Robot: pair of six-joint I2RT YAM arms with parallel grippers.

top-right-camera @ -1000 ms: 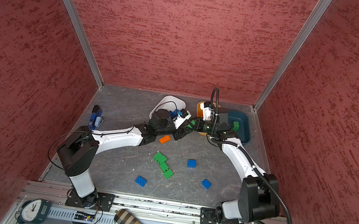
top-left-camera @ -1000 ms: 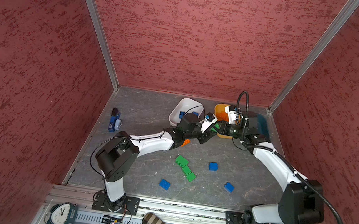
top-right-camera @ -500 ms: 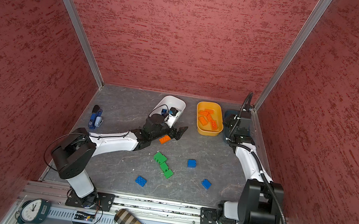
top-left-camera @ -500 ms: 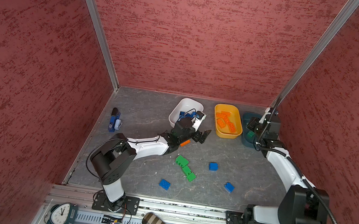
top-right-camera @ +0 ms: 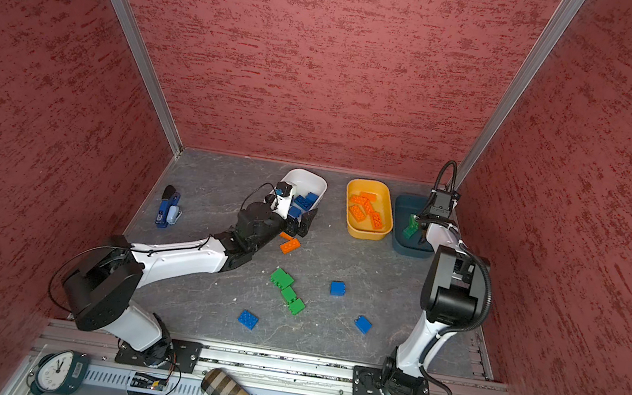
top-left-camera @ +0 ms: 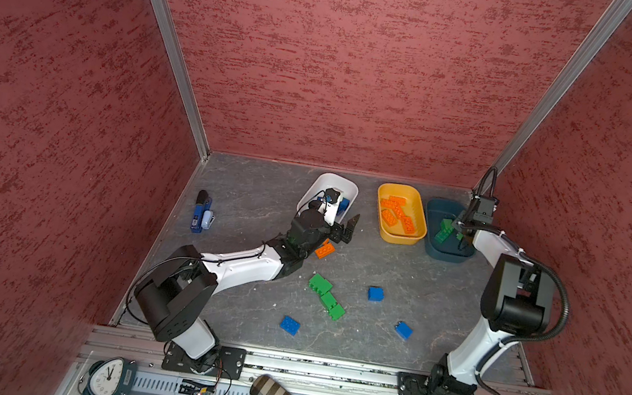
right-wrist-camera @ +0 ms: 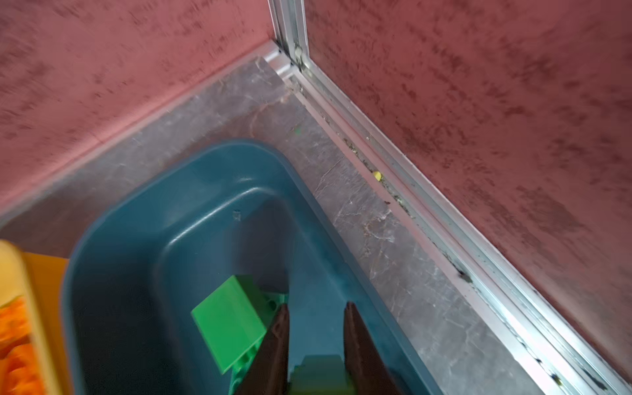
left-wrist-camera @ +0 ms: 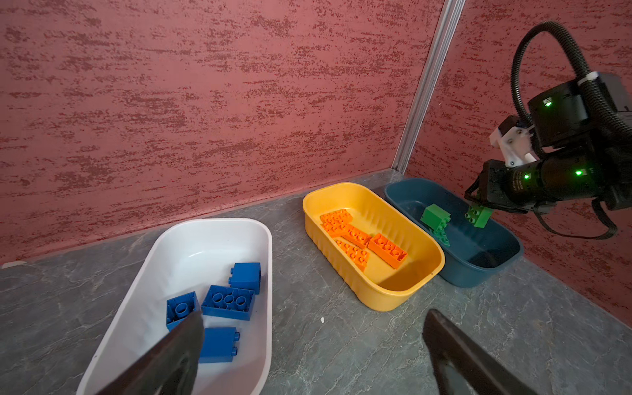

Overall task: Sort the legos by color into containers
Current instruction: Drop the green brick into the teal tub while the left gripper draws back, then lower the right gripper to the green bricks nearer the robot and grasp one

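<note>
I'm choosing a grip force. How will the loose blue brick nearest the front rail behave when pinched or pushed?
The blue brick looks like rigid moulded plastic, so it probably won't deform. It lies flat and low, so a push would likely slide it rather than roll it. Its smooth sides may slip in a light pinch.

I count three tubs [top-left-camera: 400, 242] and seven blue bricks [top-left-camera: 375, 294] in view. Orange bricks [left-wrist-camera: 388, 251] and green bricks [top-left-camera: 320, 283] overlap, so those I can't count surely.

Both top views look steeply down on the whole tabletop [top-left-camera: 400, 269]; the wrist views sit low and close, sharing the teal tub [left-wrist-camera: 473, 273].
</note>
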